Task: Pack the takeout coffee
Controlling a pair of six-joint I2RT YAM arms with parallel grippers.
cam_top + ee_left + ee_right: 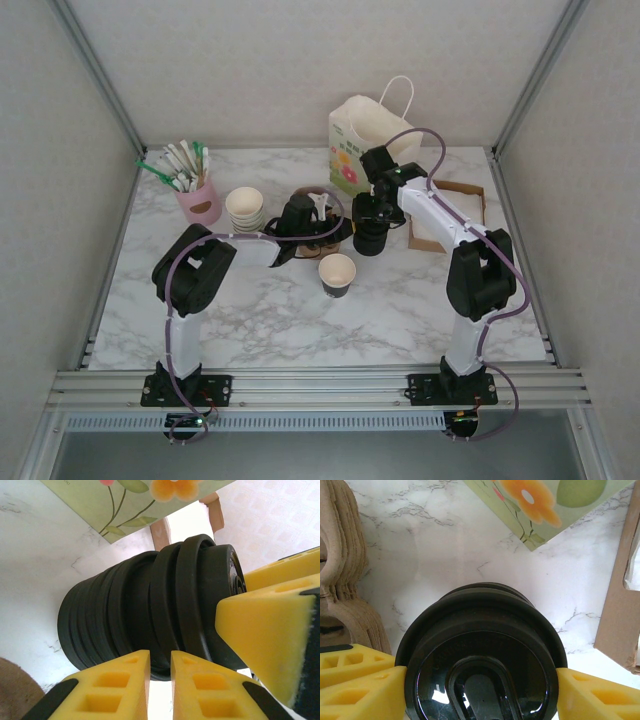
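Uncovered paper cup stands on the marble table in front of the two arms, a little nearer than the black stack of lids and well short of the flowered bag at the back. It is upright, mouth to the ceiling, its long axis vertical and tapering down to the dark base band; no drink can be made out inside. From here it looks a light, thin-walled thing that would buckle under a hard squeeze and tip at a nudge. The sound hold is likely a gentle one across the wall just under the rolled rim, where the paper is stiffest. Right claw, spread wide, has the top lid of the stack between its yellow fingers, both pressed to the rim; the plastic is smooth, probably slippery and prone to stick to the lid beneath. Left claw is all but closed, a thin slit between its fingers, tips at the side of the stack; whether it nips anything cannot be told
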